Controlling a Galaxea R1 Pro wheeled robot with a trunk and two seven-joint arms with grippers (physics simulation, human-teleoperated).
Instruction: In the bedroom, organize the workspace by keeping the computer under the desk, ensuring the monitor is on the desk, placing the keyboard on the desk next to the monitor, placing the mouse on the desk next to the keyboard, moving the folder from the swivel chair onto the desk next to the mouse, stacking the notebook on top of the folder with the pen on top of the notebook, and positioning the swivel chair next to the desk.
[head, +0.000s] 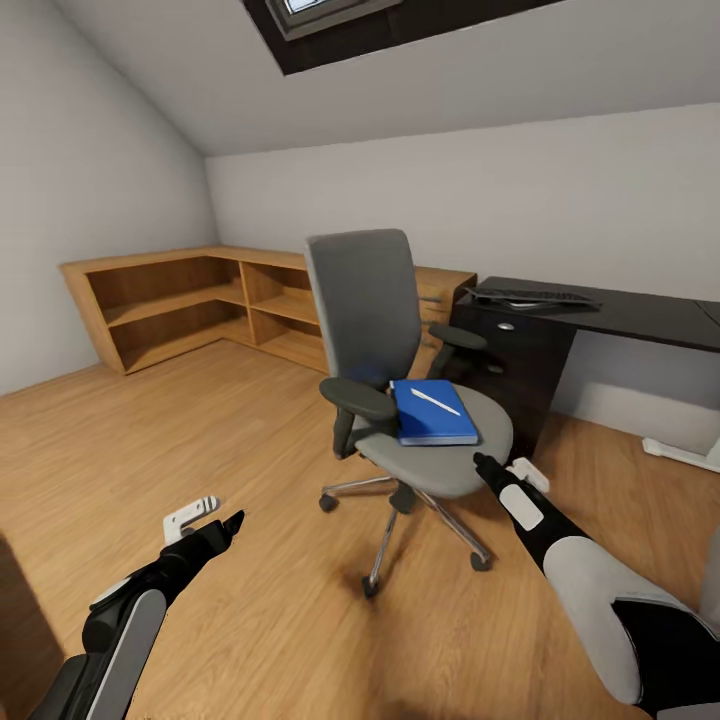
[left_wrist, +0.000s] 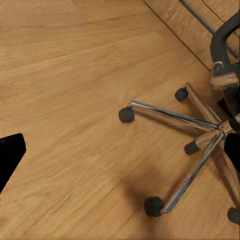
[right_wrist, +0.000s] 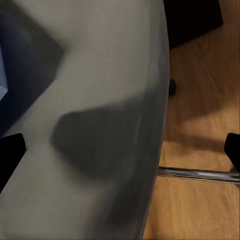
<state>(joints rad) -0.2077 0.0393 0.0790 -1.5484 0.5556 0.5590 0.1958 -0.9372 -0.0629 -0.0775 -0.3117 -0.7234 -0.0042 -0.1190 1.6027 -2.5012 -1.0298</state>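
Swivel chair (head: 400, 380): in the middle of the wooden floor (head: 150, 440), back toward the wall, seat facing the camera; chrome star base and black casters on the floor (left_wrist: 170, 150); grey seat edge close up in the right wrist view (right_wrist: 100, 100).
Folder (head: 433, 412): bright blue, flat on the chair seat, toward the seat's right half, just beside the left armrest pad.
Pen (head: 435, 402): white, slim, lying slantwise on top of the folder.
Notebook: cannot be told apart from the folder here.
Desk (head: 600, 320): black, against the far wall to the right of the chair, drawer with a round knob on its near end.
Keyboard (head: 530, 296): dark, flat on the desk top near its left end.
Shelving (head: 200, 300): light wood, open, low, running along the far-left corner and behind the chair.
White object (head: 685, 455): on the floor below the desk at far right; too little visible to name.
Left gripper (head: 205, 522): low over bare floor, well apart from the chair, holding nothing; fingers parted, dark fingertips (left_wrist: 10, 155) at both edges of the wrist view.
Right gripper (head: 510, 472): just at the front-right rim of the seat, near the folder but not touching it; fingers spread wide, dark tips (right_wrist: 11, 152) at both edges of the wrist view, nothing between them.
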